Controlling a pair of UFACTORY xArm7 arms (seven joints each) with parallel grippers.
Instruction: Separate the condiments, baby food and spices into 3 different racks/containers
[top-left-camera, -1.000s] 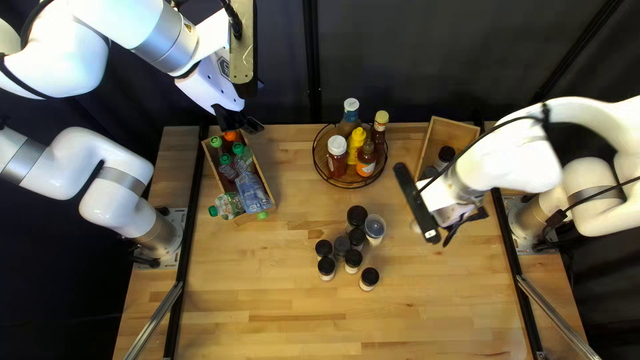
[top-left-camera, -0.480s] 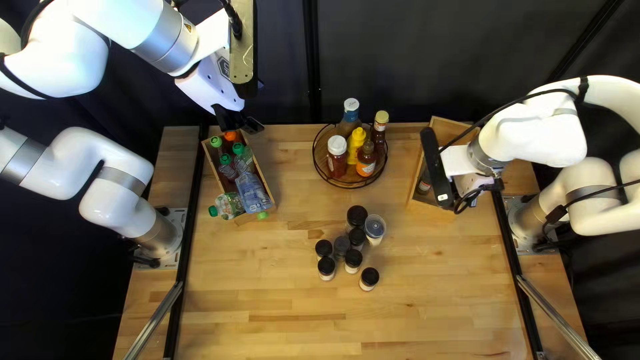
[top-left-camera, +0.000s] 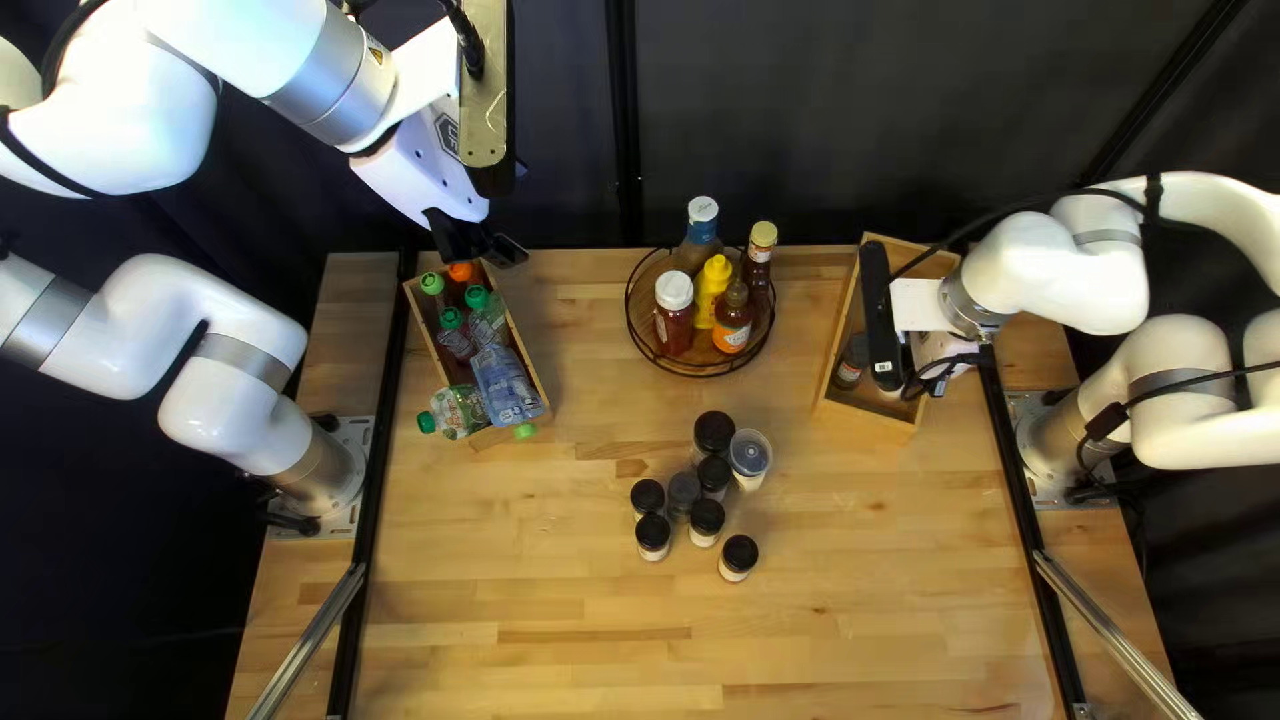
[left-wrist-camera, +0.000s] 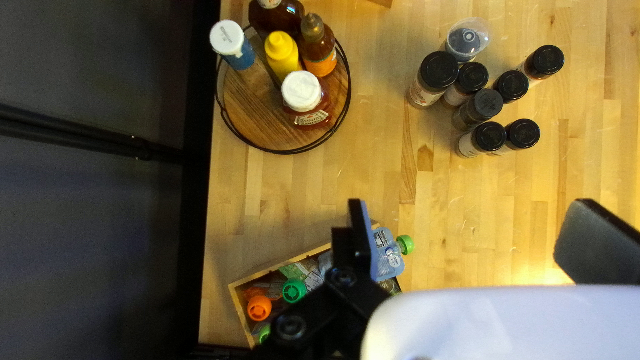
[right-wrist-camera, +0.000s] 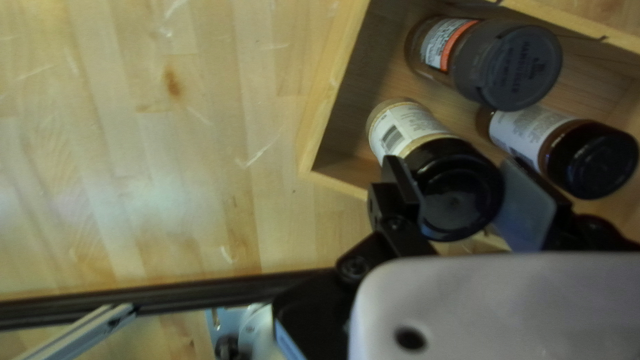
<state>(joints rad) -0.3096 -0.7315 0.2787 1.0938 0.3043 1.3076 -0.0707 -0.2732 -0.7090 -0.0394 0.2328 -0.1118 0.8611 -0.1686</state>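
Right claw [top-left-camera: 927, 380] grips a black-capped, white-labelled jar [right-wrist-camera: 445, 167].

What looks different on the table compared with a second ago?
My right end effector has swung toward the far edge and the right of the top left view, and is now at the wooden box, shut on a black-lidded jar. When it took hold, I cannot tell. The left arm, condiment rack and loose spice jars stayed put.
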